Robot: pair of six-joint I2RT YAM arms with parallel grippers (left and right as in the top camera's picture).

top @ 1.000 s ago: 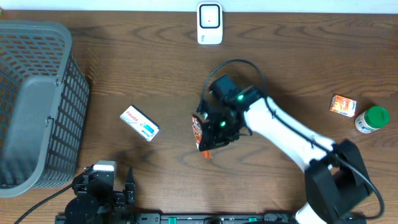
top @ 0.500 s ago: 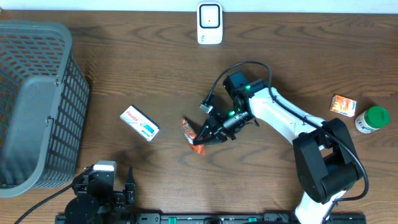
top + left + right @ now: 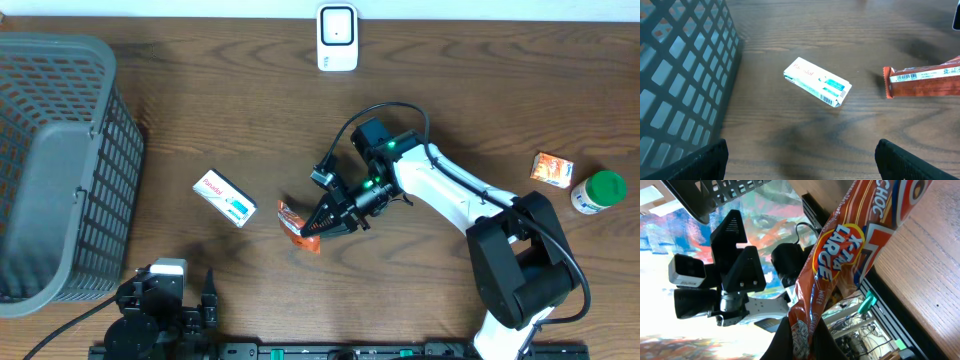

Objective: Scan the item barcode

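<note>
The right claw (image 3: 323, 217) is clamped on the snack bar (image 3: 289, 219), which juts beyond it toward the desk's (image 3: 200, 120) left edge. Bare wood surrounds both mid-desk. A white box (image 3: 225, 198) lies near.

From my remote station, the counter (image 3: 200, 120) showed dark wood grain with a low sheen. The chocolate bar (image 3: 290, 218) wore a glossy, crinkled film wrapper. The basket (image 3: 60, 170) looked like matt grey plastic mesh, the small box (image 3: 224, 198) smooth white card, the scanner (image 3: 337, 38) shiny white plastic, and the right arm (image 3: 440, 188) a smooth white shell. The bottle (image 3: 598, 191) carried a green plastic cap.
</note>
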